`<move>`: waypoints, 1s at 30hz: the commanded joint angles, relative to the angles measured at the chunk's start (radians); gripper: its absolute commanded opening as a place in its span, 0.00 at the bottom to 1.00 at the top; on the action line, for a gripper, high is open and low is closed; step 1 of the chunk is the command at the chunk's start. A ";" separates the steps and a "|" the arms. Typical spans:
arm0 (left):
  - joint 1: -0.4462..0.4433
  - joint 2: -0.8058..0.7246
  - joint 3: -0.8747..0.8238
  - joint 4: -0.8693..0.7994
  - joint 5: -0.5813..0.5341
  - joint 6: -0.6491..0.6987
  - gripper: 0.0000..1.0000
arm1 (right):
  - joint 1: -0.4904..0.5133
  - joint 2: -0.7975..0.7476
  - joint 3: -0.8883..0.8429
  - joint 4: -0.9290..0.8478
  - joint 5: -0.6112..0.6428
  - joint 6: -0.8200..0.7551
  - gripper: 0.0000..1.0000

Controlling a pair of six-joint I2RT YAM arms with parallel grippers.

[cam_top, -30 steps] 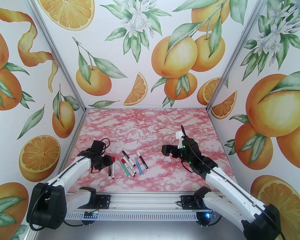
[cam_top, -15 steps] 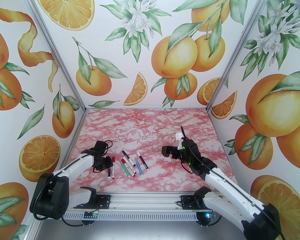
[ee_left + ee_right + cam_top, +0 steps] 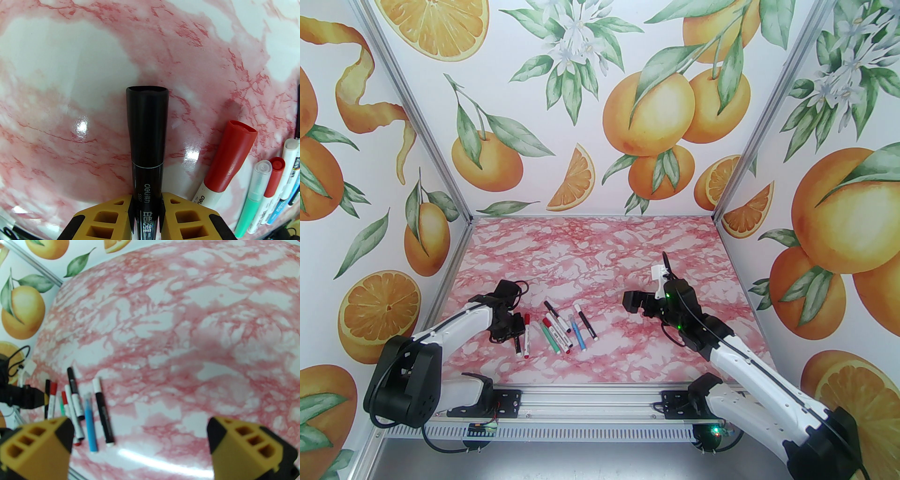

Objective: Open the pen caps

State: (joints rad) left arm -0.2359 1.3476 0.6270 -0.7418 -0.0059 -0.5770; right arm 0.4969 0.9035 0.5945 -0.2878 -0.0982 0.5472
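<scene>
Left gripper [image 3: 146,199] clamped on black pen [image 3: 147,185], yellow fingers [image 3: 110,211] pressing barrel from both sides. Black cap [image 3: 147,121] on, pointing away from gripper. Cannot tell whether pen is lifted off desk [image 3: 58,58]. Just right: red-capped pen [image 3: 230,154], then green pen [image 3: 252,196]. Other pens [image 3: 562,330] lie flat in loose row. Right gripper [image 3: 138,427] wide open, holding nothing, above desk well right of row. Open desk between row and right gripper, more beyond pens. Left wall [image 3: 393,234] near left arm.
</scene>
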 commanded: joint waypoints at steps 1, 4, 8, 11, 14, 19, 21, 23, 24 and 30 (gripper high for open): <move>-0.001 0.049 -0.013 0.011 -0.137 -0.017 0.22 | 0.009 -0.001 -0.017 0.027 -0.021 0.019 1.00; -0.008 0.054 -0.009 0.010 -0.149 -0.021 0.18 | 0.012 0.001 -0.018 0.036 -0.024 0.025 1.00; -0.026 0.006 0.009 -0.009 -0.164 -0.024 0.13 | 0.013 0.006 -0.006 0.037 -0.031 0.028 1.00; -0.027 -0.060 0.020 -0.027 -0.178 -0.019 0.11 | 0.013 -0.009 0.009 0.042 -0.015 0.024 1.00; -0.026 -0.136 0.032 -0.043 -0.169 -0.003 0.10 | 0.012 -0.046 0.002 0.080 0.012 0.008 1.00; -0.032 -0.243 0.081 -0.019 -0.039 0.061 0.12 | 0.008 -0.064 0.047 0.042 -0.009 0.001 0.98; -0.042 -0.265 0.106 0.010 0.019 0.091 0.12 | 0.008 -0.049 0.076 0.019 -0.034 0.007 0.92; -0.061 -0.272 0.125 0.063 0.099 0.131 0.12 | 0.007 -0.037 0.102 0.002 -0.057 0.035 0.87; -0.075 -0.270 0.131 0.102 0.151 0.154 0.13 | 0.007 -0.029 0.127 -0.010 -0.076 0.046 0.85; -0.204 -0.197 0.196 0.259 0.296 0.224 0.13 | 0.006 0.028 0.248 -0.093 -0.155 0.143 0.78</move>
State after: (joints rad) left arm -0.3878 1.1172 0.7677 -0.6117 0.1596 -0.4221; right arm 0.5034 0.9115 0.7784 -0.3195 -0.1825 0.6250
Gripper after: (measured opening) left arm 0.146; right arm 0.787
